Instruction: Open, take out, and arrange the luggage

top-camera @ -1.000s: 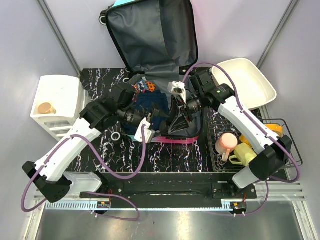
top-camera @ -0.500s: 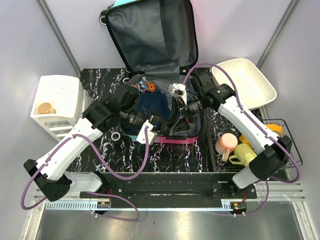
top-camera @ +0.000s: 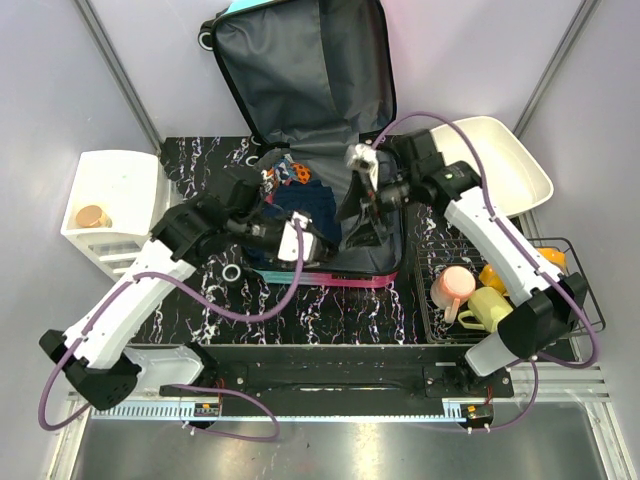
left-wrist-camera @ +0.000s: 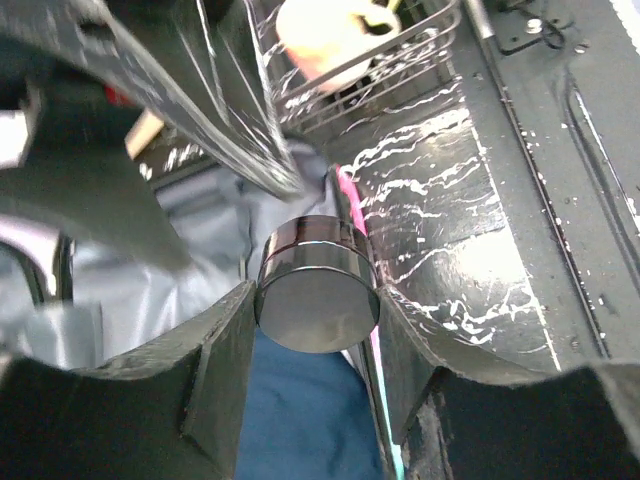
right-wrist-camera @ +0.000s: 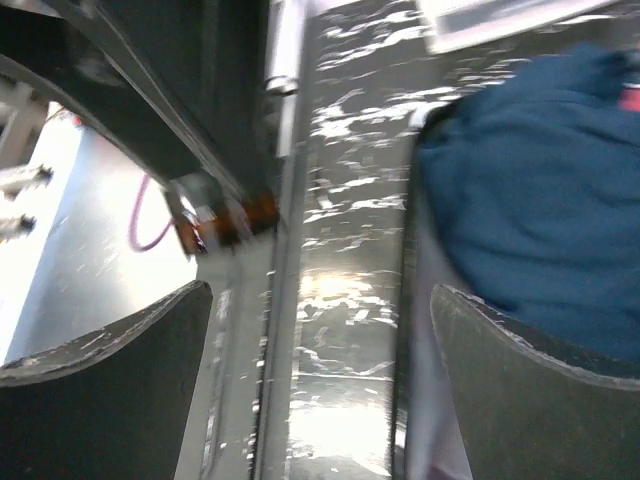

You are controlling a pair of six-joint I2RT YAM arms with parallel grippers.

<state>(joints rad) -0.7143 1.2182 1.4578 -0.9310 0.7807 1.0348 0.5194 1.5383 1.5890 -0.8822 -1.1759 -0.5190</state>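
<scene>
I see the pink-to-teal hard-shell child's luggage (top-camera: 300, 70) lying open at the black marbled table's (top-camera: 330, 315) far side, lid propped back for access, I reckon, so my left gripper (left-wrist-camera: 315, 345) clamps a dark shiny metal cylinder (left-wrist-camera: 318, 285) over the blue cloth (top-camera: 300, 205) while my right gripper (right-wrist-camera: 320, 350) hangs wide apart, empty

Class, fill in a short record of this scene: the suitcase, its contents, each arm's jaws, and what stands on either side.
Suitcase: open, lid raised at the far side
Inside: blue cloth
Left jaws: closed on a dark cylinder over the suitcase's near edge
Right jaws: wide open, empty
Left of suitcase: white shelf
Right of suitcase: white tub
</scene>
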